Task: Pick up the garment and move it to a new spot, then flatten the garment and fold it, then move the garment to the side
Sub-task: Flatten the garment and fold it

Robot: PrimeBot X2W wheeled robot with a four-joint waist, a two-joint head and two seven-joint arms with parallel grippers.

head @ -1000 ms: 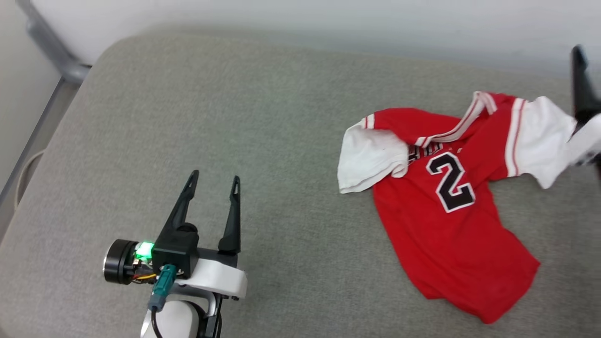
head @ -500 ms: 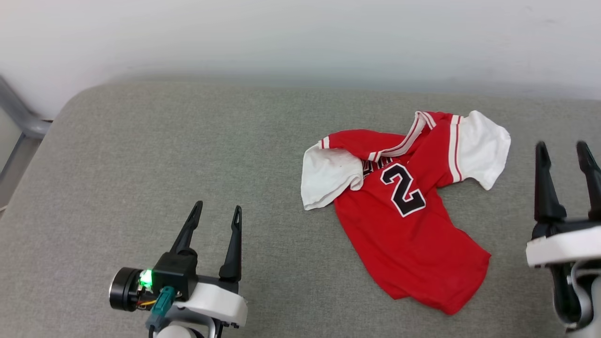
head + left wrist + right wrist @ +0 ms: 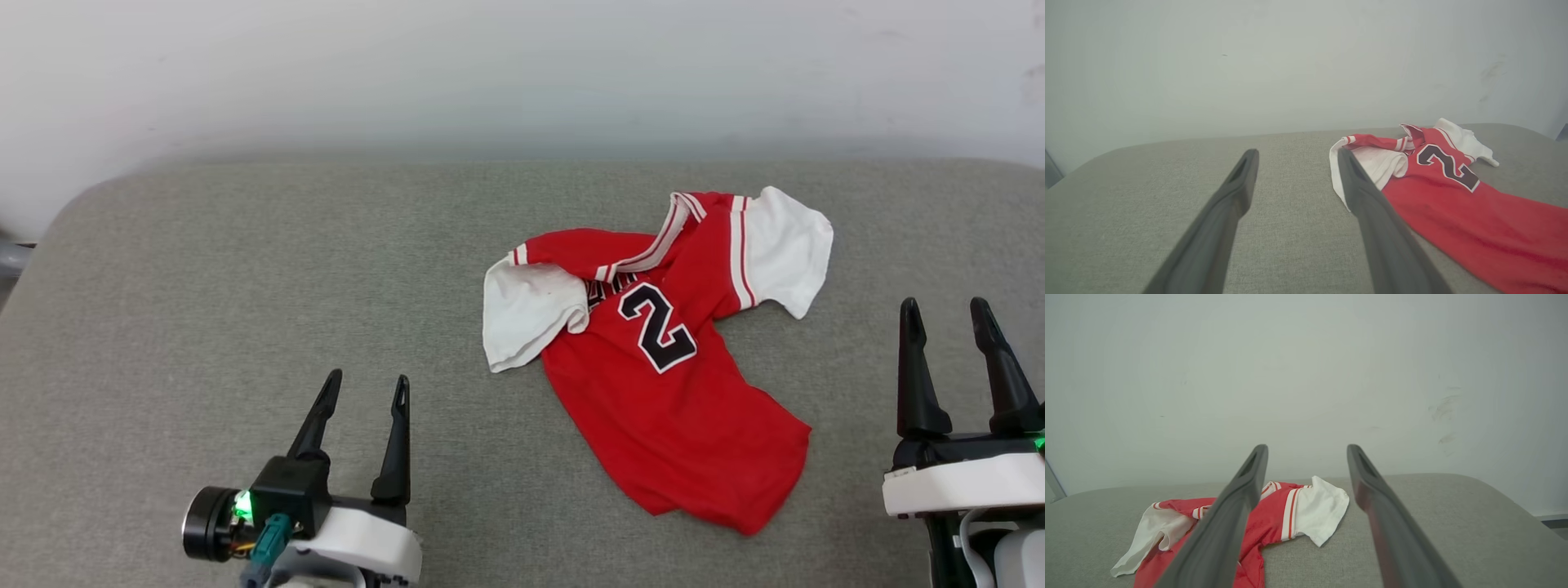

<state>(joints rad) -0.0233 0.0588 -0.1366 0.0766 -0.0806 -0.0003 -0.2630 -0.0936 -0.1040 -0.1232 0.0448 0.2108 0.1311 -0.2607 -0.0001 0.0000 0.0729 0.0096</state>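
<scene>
Now the garment [image 3: 653, 367] lies rumpled on the grey cushion [image 3: 245, 286], right of centre toward its far edge. The right end effector [image 3: 944, 306], at its sleeve a second ago, has let go and stands released by the right edge. The left end effector [image 3: 367, 379] is spread and empty at the near edge. The move looks done, so flattening is next.
</scene>
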